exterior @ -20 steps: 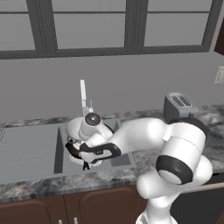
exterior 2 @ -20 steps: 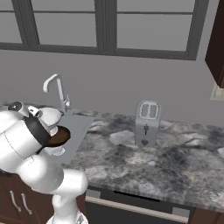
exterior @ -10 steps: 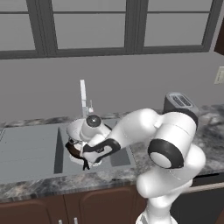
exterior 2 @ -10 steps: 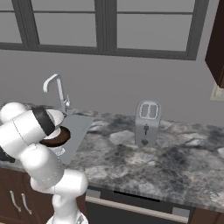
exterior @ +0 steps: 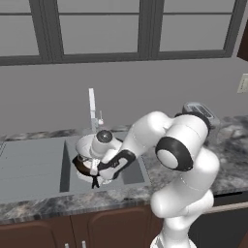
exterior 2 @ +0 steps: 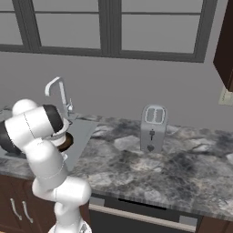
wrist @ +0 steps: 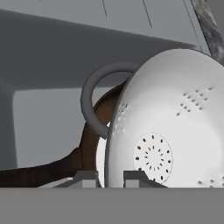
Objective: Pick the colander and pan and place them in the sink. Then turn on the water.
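2 dark finger tips of the gripper (wrist: 110, 178) rise at the lower edge of the hand view, closed on the rim of the white colander (wrist: 168, 120), whose perforated bowl sits just above and to the right of them, tipped on its side so that its inside faces the camera. Its grey loop handle (wrist: 94, 97) sticks out to the left of the bowl, and behind and below the handle lies the dark brown pan (wrist: 89, 144), touching or nearly touching the colander; which of the 2 I cannot tell. Both lie over the grey floor of the sink (wrist: 48, 111), with the ridged drainboard (wrist: 131, 15) beyond the far wall of the basin. In the left base view the white arm reaches down into the sink (exterior: 135, 174), and the gripper (exterior: 95, 181) hangs low in the basin with the colander (exterior: 85, 146) just above it and the pan (exterior: 80, 167) under the colander, near the foot of the tall pale tap (exterior: 91, 109). In the right base view the pan (exterior 2: 67, 141) peeps out from behind the arm, inside the sink (exterior 2: 84, 132), below the curved tap (exterior 2: 57, 91). A silver toaster (exterior 2: 153, 129) stands on the marbled counter (exterior 2: 150, 168), well apart from the sink.
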